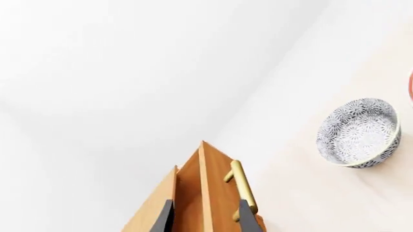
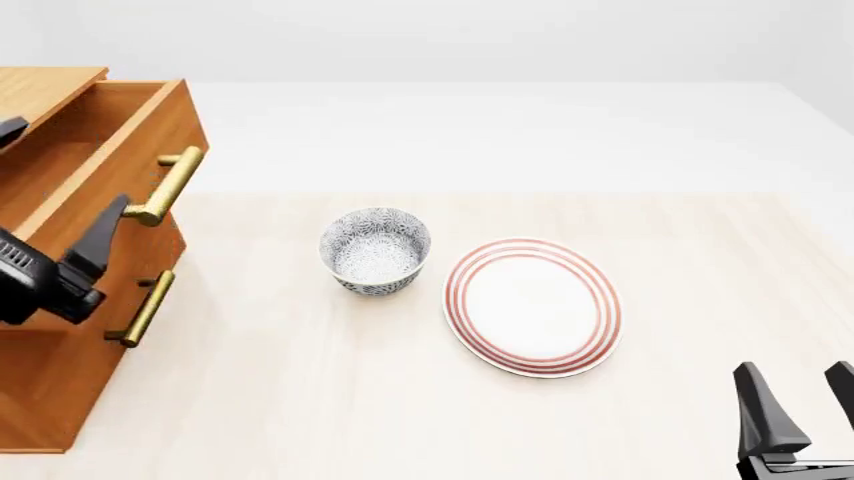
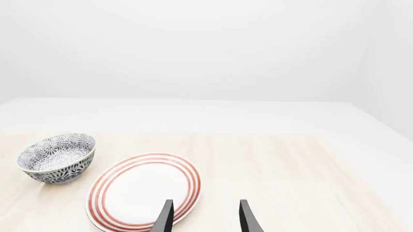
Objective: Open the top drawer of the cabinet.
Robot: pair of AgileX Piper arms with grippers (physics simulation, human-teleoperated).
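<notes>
The cabinet [image 2: 54, 390] stands at the table's left edge. Its top drawer [image 2: 100, 130] is pulled out past the lower drawer fronts, with its brass handle [image 2: 170, 182] facing right. My left gripper [image 2: 64, 170] is open and straddles the top drawer's front panel: one finger is inside the drawer, the other outside beside the handle. In the left wrist view the gripper [image 1: 205, 215] has the drawer's front panel [image 1: 208, 188] and handle [image 1: 240, 186] between and beside its fingers. My right gripper [image 2: 791, 370] is open and empty at the front right, also seen in its wrist view [image 3: 203, 205].
A blue-patterned bowl [image 2: 375, 250] sits mid-table, right of the cabinet. A white plate with red rings [image 2: 534, 305] lies just right of it. Both show in the right wrist view, the bowl [image 3: 57, 157] and the plate [image 3: 145, 191]. A second drawer handle [image 2: 143, 308] sits below the open drawer.
</notes>
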